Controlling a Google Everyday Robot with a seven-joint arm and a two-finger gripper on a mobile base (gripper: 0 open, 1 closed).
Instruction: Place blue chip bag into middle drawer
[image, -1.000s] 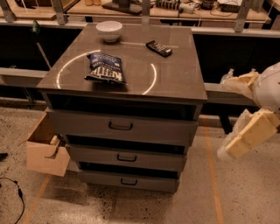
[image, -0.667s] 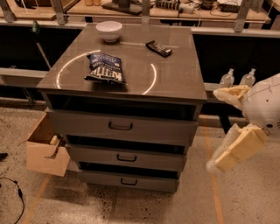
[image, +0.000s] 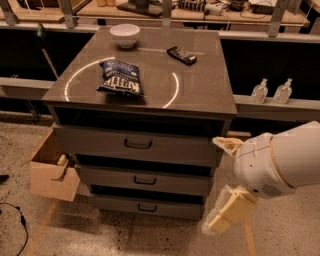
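Cabinet top (image: 200, 85): blue chip bag (image: 121, 79); gripper (image: 216, 186) low right

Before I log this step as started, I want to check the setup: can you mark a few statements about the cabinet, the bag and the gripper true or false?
1. The blue chip bag lies on the cabinet top. True.
2. The middle drawer is pulled open. False: it is shut.
3. The gripper is holding the bag. False: it hangs low by the cabinet's right front corner, well away from the bag.
4. A white bowl stands beyond the bag, near the far edge of the top. True.
5. The black packet lies inside the bowl. False: it lies flat on the top, to the right of the bowl.
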